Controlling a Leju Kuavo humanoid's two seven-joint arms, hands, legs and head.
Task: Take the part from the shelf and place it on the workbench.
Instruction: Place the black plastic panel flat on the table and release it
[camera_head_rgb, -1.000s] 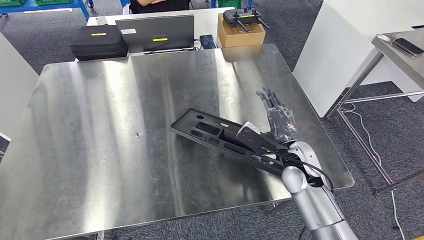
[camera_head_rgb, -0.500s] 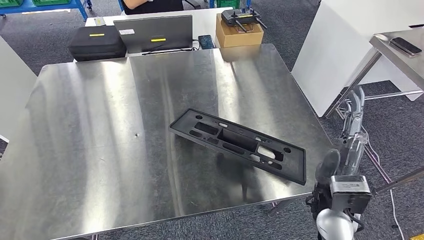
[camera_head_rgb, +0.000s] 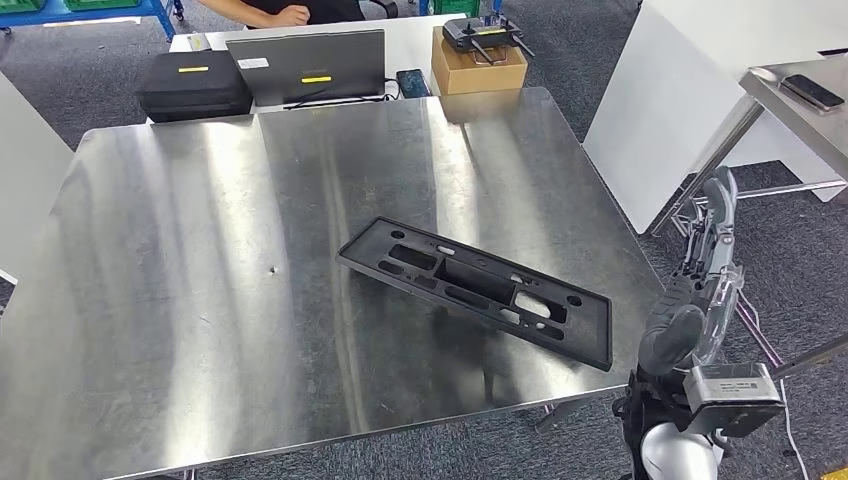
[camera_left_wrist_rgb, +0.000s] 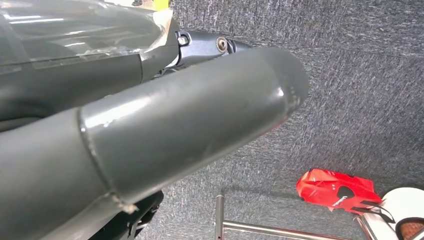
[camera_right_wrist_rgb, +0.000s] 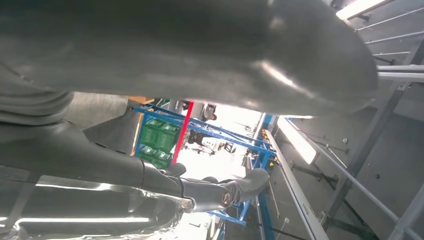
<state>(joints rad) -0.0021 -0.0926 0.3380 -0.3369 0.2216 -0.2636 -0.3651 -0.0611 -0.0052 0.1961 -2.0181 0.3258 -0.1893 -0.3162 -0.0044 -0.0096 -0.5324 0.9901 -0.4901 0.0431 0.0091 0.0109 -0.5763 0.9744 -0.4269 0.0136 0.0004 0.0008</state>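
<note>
Brushed steel desk (camera_head_rgb: 200, 300) carries the flat black slotted plastic plate (camera_head_rgb: 476, 288): likely light, stiff, slippery; grasp an edge. Right hand (camera_head_rgb: 700, 290) empty, fingers extended; left hand's (camera_left_wrist_rgb: 150, 125) state unclear.

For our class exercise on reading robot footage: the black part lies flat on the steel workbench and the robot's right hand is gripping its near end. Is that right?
Not quite. In the head view the black part does lie flat on the steel workbench, but the right hand is not gripping it; it is raised off the bench's right edge, holding nothing.
</note>
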